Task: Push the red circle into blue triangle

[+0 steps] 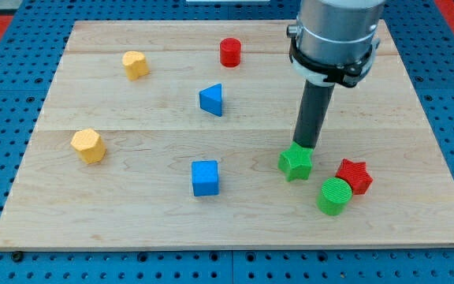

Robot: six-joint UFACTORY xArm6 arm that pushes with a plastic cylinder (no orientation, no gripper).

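Red circle (230, 52) stands upright near the view's top edge of the board (132, 213), apart from the blue triangle (211, 100), which lies below it and slightly to the view's left. Being round, it shows no long axis and no heading. There is no pincer to report, only a rod; my tip (304, 147) touches the green star (295, 162), well apart from the circle. The approach step is judged not yet made: next the tip must go above the circle and push down-left.

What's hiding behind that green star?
Right behind the green star stands my tip, at its top edge. The star covers the tip's very end, so contact cannot be seen.
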